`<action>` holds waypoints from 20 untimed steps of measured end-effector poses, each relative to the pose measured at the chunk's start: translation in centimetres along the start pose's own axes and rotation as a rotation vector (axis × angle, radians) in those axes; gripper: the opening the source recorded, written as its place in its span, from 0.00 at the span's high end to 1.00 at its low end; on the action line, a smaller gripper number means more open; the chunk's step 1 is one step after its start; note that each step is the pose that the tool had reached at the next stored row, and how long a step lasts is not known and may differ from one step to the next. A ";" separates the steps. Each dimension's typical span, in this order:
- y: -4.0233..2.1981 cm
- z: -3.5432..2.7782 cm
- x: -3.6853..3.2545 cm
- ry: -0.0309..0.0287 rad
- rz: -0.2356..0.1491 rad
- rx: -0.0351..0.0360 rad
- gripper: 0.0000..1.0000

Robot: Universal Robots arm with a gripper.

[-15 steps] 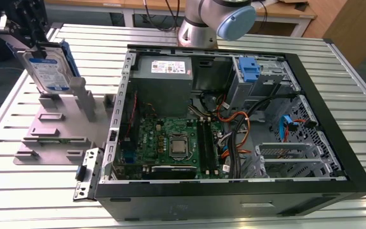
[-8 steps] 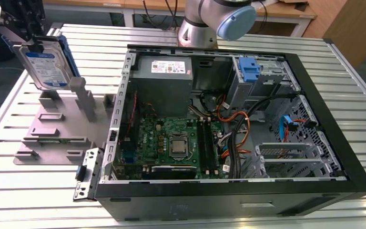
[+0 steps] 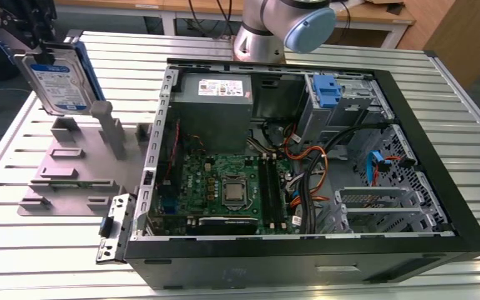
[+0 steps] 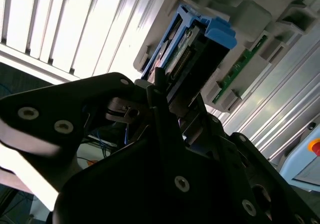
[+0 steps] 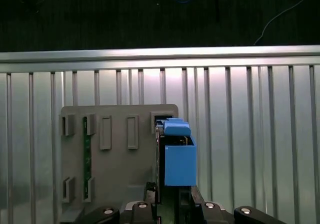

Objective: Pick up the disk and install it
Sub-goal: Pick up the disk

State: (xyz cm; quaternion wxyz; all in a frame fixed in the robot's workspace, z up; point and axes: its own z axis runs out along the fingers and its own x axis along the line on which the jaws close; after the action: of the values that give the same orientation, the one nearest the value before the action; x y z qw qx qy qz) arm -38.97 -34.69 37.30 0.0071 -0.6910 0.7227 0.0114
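In the upper left of the exterior view, the end effector (image 3: 43,55) was clamped on the top edge of the disk (image 3: 57,84), which hung upright, label facing the camera, in its blue carrier above the grey slotted holder (image 3: 73,169), its lower edge near one of the holder's upright posts. In both wrist views the black fingers (image 4: 159,92) gripped the disk (image 5: 178,156) from either side, with the holder (image 5: 117,169) lying on the ribbed metal desk (image 5: 250,134) beneath it. The open computer case (image 3: 440,187) lay on the desk (image 3: 23,250) toward the exterior view's right, well apart from the disk.
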 end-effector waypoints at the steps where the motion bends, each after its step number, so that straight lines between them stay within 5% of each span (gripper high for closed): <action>1: 0.01 -0.13 0.00 0.0000 0.000 0.0001 0.65; 4: 0.01 -0.42 -0.01 0.0013 0.000 0.0006 0.65; 12: 0.01 -1.24 -0.04 0.0248 0.000 0.0015 0.65; 20: 0.03 -1.49 -0.08 0.0351 0.000 0.0025 0.65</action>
State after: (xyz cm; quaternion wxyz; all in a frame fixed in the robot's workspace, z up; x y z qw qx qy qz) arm -38.98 -34.65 38.79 -0.0047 -0.6911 0.7228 -0.0016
